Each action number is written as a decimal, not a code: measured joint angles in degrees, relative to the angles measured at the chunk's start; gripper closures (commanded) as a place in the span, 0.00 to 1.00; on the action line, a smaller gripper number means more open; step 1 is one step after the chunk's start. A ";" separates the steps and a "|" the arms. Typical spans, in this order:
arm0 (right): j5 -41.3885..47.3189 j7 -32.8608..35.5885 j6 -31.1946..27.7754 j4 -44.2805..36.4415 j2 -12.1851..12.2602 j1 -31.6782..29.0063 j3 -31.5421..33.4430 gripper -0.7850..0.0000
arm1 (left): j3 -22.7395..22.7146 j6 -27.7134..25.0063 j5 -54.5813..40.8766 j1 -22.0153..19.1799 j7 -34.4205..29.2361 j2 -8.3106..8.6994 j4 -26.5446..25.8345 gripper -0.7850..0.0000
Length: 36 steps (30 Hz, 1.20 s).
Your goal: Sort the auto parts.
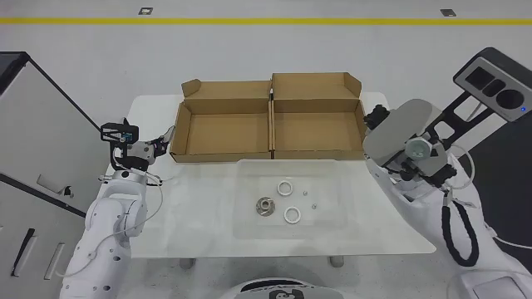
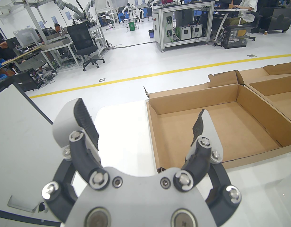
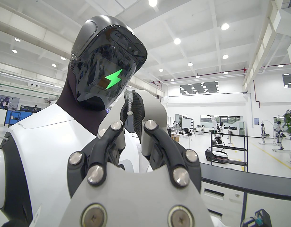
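Now — right hand (image 3: 132,109) clamps threaded bolt (image 3: 129,102) at its tips | left hand (image 2: 139,111) wide — beside cardboard box (image 2: 197,100).

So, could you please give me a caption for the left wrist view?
Left hand open over the white table, beside the open cardboard box nearest it.

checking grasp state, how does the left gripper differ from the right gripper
The left gripper is open and empty; the right gripper is shut on a threaded bolt. The left gripper faces a cardboard box; the right gripper points up toward the ceiling. Both have ribbed black pads.
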 measured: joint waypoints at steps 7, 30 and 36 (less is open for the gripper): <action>-2.23 0.13 2.69 0.13 0.07 -0.83 2.31 1.00 | 0.00 0.00 0.00 0.00 0.00 0.00 0.00 0.00; -19.70 34.10 26.87 0.20 5.75 -6.18 34.50 1.00 | 0.00 0.00 0.00 0.00 0.00 0.00 0.00 0.00; -32.68 42.19 27.51 0.68 6.73 -0.93 32.07 1.00 | 0.00 0.00 0.00 0.00 0.00 0.00 0.00 0.00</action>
